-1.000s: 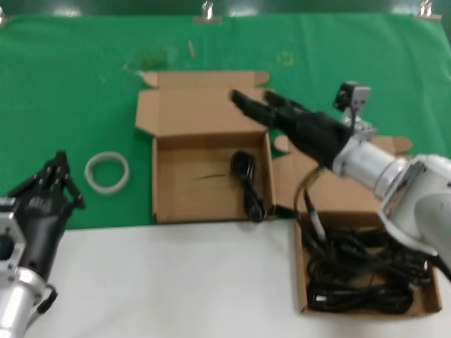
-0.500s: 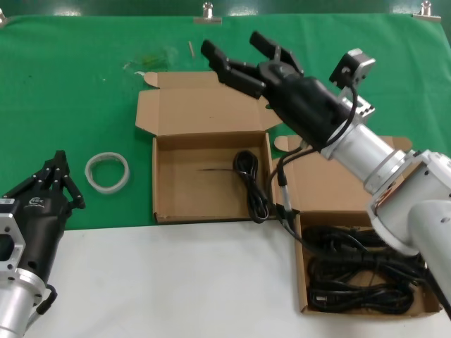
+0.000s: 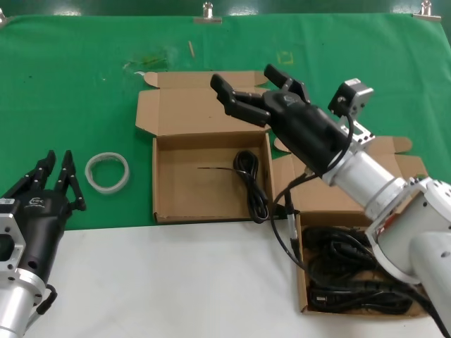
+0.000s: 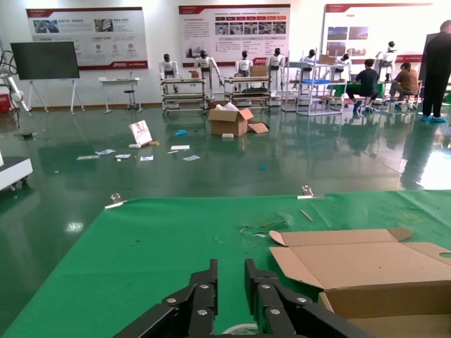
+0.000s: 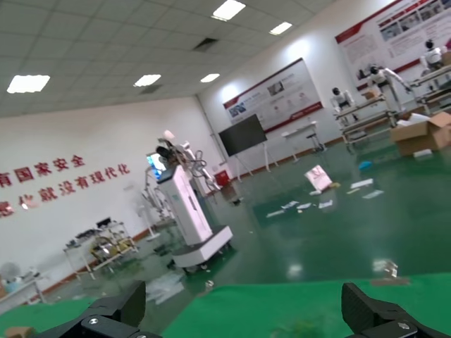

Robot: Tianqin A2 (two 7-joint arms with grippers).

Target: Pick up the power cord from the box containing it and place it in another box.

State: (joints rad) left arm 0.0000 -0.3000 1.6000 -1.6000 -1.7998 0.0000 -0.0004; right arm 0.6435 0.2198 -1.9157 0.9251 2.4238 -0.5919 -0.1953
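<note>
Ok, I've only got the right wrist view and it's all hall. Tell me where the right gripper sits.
Observer: The right gripper is open, held over the open lid of the bare-floored box.
Operator: Find the cord.
Observer: One power cord lies inside that box, along the side nearest the full box.
Operator: Report the left arm.
Observer: The left gripper is at the near left, beside a white ring.
</note>
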